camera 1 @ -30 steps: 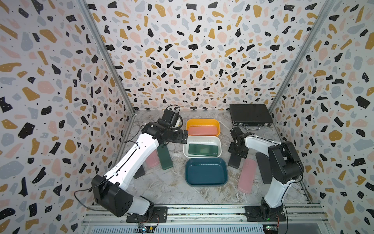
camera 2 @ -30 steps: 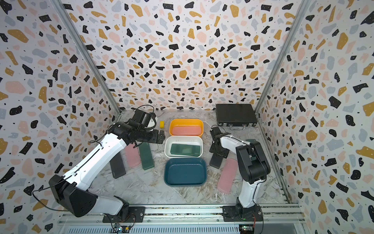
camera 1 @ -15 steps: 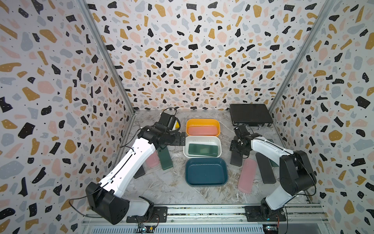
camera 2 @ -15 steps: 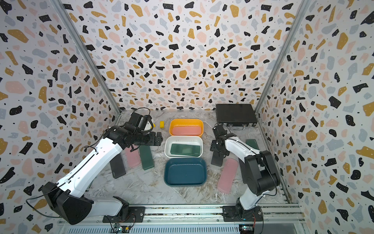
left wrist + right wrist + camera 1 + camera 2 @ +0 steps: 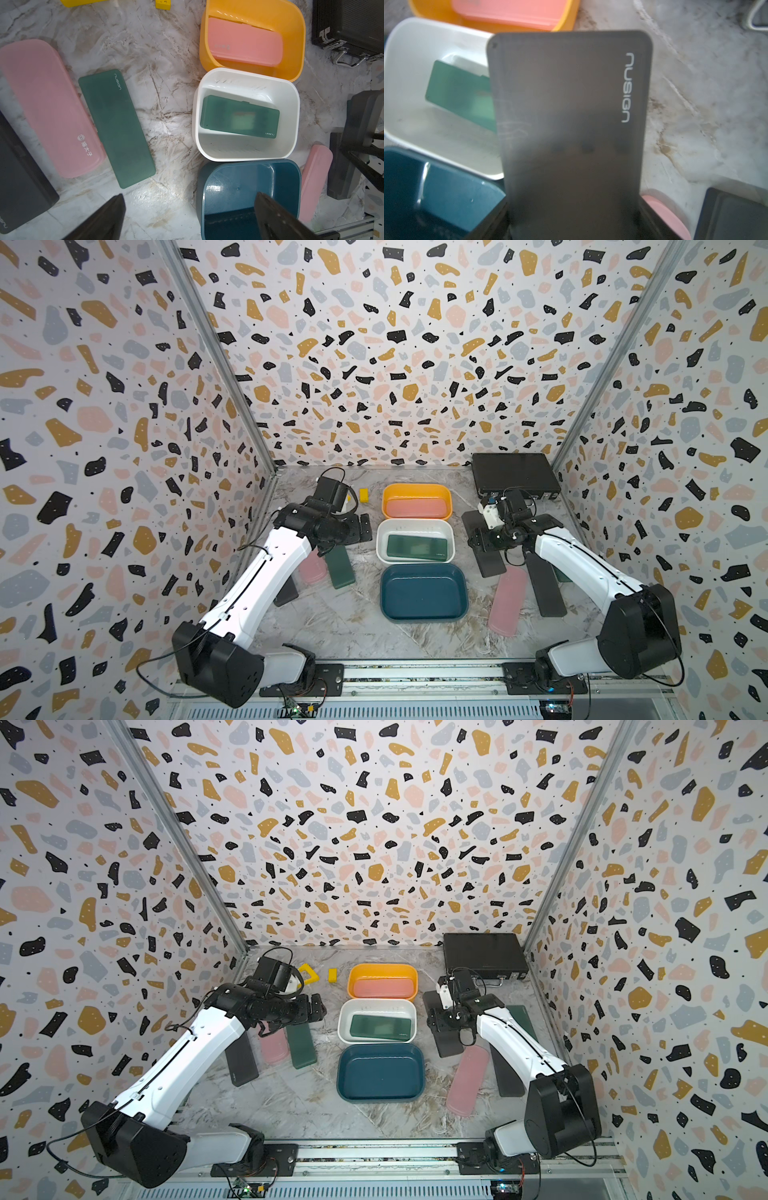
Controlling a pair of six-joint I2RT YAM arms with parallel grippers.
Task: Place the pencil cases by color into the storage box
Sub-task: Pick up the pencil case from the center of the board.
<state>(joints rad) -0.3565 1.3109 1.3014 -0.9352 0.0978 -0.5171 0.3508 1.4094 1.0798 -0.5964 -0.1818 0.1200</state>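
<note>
Progress check, near to far.

The blue bin (image 5: 424,593), nearest the rail, is being found empty; no dark case is being stored in it yet. To its right, a pink pencil case (image 5: 508,601) and a black pencil case (image 5: 548,585) are lying on the table (image 5: 353,626). A dark green pencil case (image 5: 521,1019) is being partly hidden by the right arm. To the left of the bins, a left black case (image 5: 241,1060), a left pink case (image 5: 274,1046) and a left green case (image 5: 301,1046) are lying side by side, untouched.

In the middle row, one sorted green case (image 5: 417,547) is being held by the white bin (image 5: 415,526). Just right of that bin, a charcoal case (image 5: 566,116) with light lettering is being gripped across its width by the right end effector (image 5: 486,541). It appears raised off the table. The left end effector (image 5: 189,218) is being held wide open and empty above the table, between the left green case and the bins.

Farther back, one sorted pink case (image 5: 415,507) is being held by the orange bin (image 5: 415,490). Beyond these, a black briefcase (image 5: 515,475) and a small yellow block (image 5: 363,494) are being left aside.

Judgement: two of nine cases are sorted. Seven are left, the gripped one probably going to the blue bin.
</note>
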